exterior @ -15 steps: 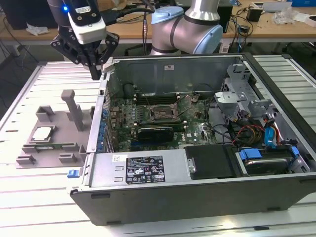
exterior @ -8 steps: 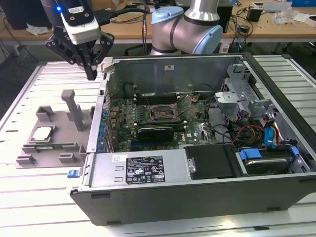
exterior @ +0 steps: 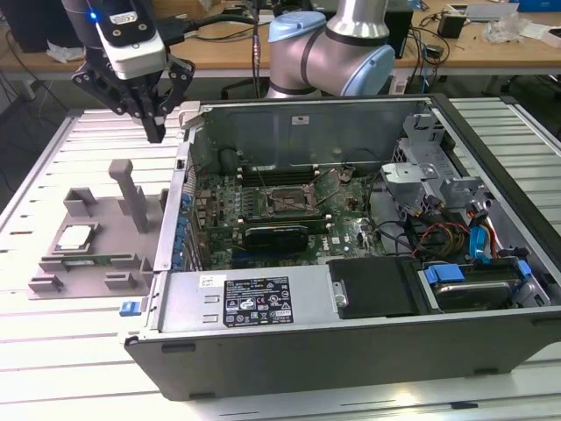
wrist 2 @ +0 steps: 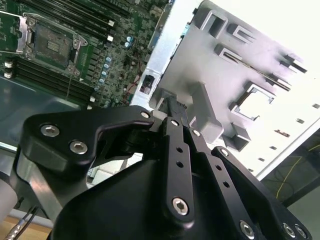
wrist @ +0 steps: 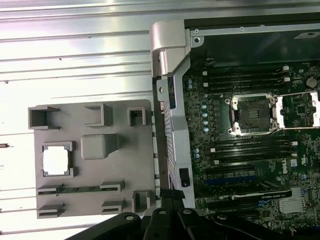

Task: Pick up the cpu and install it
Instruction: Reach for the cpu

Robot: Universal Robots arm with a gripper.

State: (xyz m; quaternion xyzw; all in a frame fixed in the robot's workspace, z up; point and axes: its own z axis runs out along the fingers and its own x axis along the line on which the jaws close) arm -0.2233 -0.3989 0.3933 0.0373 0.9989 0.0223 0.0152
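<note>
Cpu (exterior: 74,237): flat, shiny side up, in a square pocket of the grey tray (exterior: 110,239), toward the tray's near corner at the exterior view's left. Same cpu (wrist: 55,161) in the first wrist view, framed by low pocket walls.

Probably light and stiff. Smooth metal top, so likely to slip under a loose pinch. Likely fragile underneath, though that face is hidden. Best taken by two opposite edges, where the pocket walls look to leave room, and kept level, with a modest squeeze and no pressing on the top.

Just nearer than the cpu on the tray: a thin green strip (exterior: 98,260). Farther back: an upright post (exterior: 131,195) and several empty brackets.

Tray flat on the slatted desk (exterior: 53,360), just beside the open case (exterior: 351,351). Inside the case: socket (exterior: 287,200) with its frame swung open, seemingly empty, well apart from the cpu.

Hand (exterior: 156,132) above the tray's far edge, near the case's corner, well apart from the cpu. Fingertips pressed together, clenched on nothing.
</note>
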